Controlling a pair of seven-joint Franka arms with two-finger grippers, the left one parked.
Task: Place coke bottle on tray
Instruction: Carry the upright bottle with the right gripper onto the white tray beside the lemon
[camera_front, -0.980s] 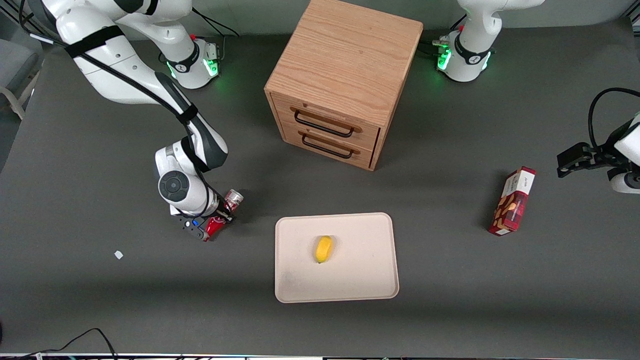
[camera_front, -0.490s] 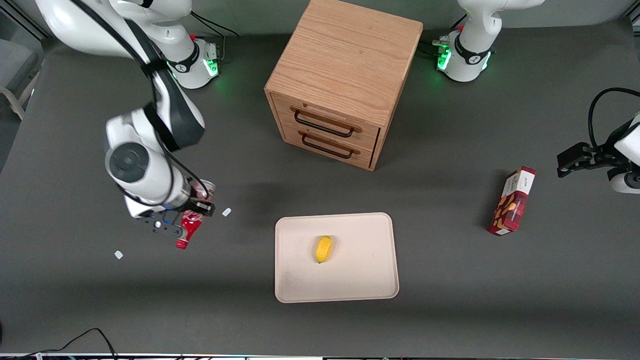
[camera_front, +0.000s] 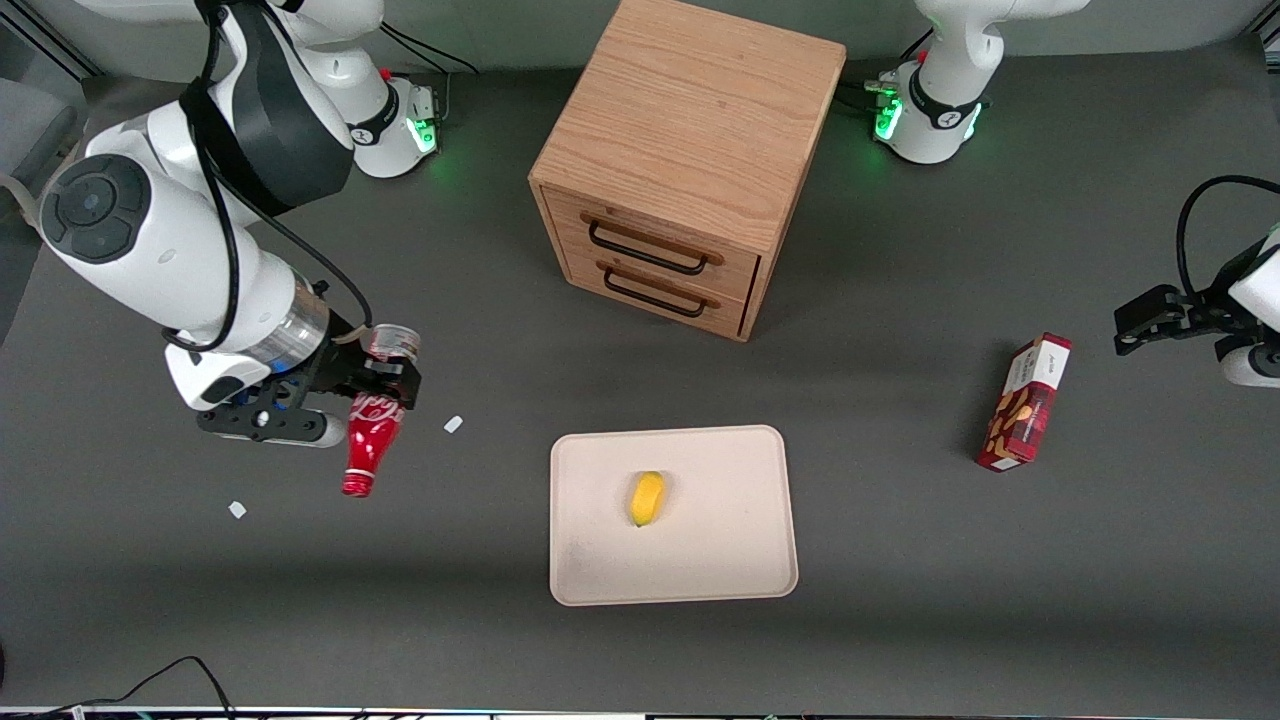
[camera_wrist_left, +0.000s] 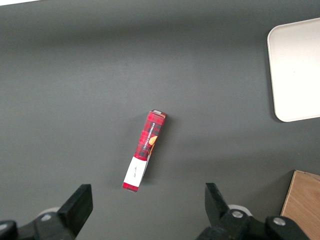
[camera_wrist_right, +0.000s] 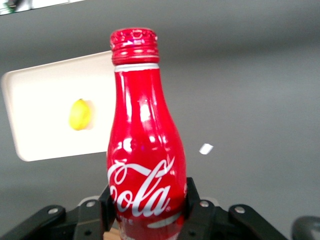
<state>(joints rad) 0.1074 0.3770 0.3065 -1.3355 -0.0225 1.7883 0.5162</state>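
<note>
Above the table, the pincer (camera_front: 375, 385) grips the coke bottle (camera_front: 368, 440) (cap end sticking out), well apart from the tray (camera_front: 700, 580).

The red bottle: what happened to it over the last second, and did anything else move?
The gripper, shut on the coke bottle, has lifted it off the table and carried it toward the working arm's end, away from the tray. The bottle now lies roughly level in the gripper. The tray, the lemon, the snack box and the wooden drawer cabinet stayed put.

Dark grey tabletop (camera_front: 900, 560), carrying: wooden drawer cabinet (camera_front: 690, 160); cream tray (camera_front: 720, 550) nearer the camera; snack box (camera_front: 1025, 403) toward the parked arm's end; two white scraps (camera_front: 453, 424).

The tool (camera_front: 375, 385) hangs above the tabletop toward the working arm's end.
</note>
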